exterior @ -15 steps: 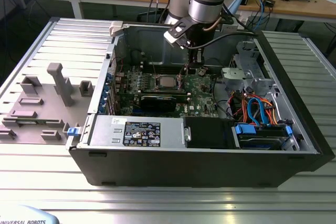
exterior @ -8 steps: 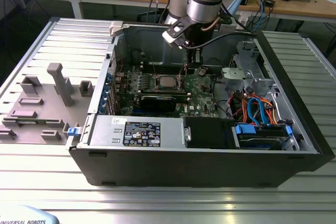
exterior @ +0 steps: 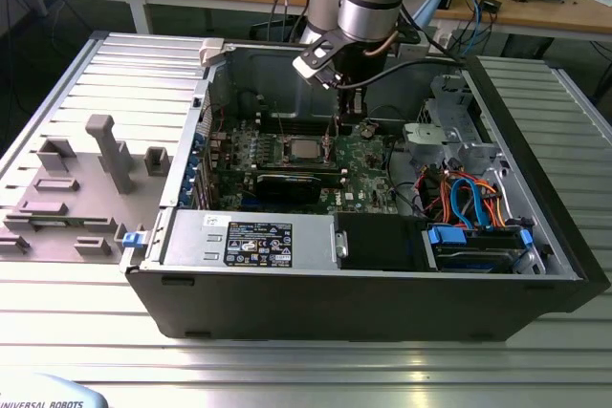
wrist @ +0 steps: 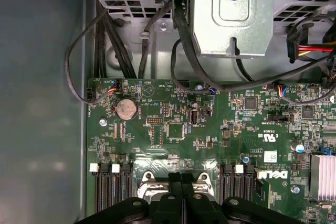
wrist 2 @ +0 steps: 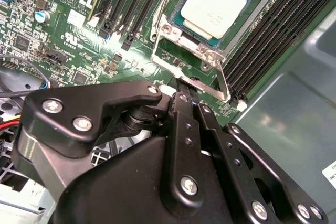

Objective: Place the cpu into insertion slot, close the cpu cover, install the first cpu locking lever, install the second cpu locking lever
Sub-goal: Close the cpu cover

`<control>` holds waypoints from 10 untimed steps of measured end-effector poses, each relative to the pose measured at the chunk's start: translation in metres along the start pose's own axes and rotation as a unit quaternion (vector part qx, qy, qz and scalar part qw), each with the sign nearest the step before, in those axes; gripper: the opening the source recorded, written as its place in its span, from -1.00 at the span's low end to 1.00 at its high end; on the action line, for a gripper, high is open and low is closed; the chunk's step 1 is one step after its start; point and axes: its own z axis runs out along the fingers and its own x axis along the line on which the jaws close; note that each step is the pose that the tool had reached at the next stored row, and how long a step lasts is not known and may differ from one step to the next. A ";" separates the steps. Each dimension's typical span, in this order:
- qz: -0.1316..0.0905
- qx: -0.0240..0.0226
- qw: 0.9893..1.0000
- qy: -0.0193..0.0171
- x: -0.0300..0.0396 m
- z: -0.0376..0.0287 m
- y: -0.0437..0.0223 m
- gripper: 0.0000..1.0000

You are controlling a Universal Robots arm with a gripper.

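Observation:
The cpu (wrist 2: pixel 212 3), a dull silver square, lies in the insertion slot (wrist 2: pixel 181 18) on the green board; it is also seen in the exterior view (exterior: pixel 304 148). The silver cpu cover (wrist 2: pixel 173 31) stands open at the socket's edge. The thin wire locking levers stand up, and the cover's raised frame meets my fingertips. My gripper (wrist 2: pixel 181 94) is shut, its black fingers pressed together just off the socket's corner. In the first wrist view the gripper (wrist: pixel 181 177) hangs over the socket's edge; in the exterior view the gripper (exterior: pixel 346 117) reaches down inside the case.
Long black memory slots (wrist 2: pixel 273 30) flank the socket on both sides. A metal drive cage (wrist: pixel 236 14) and black cables (wrist: pixel 121 51) stand beyond the board. The case wall (wrist 2: pixel 294 129) is close by. A grey fixture (exterior: pixel 105 155) stands outside on the exterior view's left.

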 end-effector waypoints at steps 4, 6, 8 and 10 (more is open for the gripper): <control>0.000 0.000 1.000 0.000 0.0000 0.0000 -0.0016 -0.79; 0.000 0.000 1.000 0.000 0.0001 0.0000 -0.0023 -0.79; 0.000 0.000 1.000 0.000 0.0001 0.0001 -0.0030 -0.79; 0.000 0.000 1.000 0.000 0.0001 0.0000 -0.0037 -0.79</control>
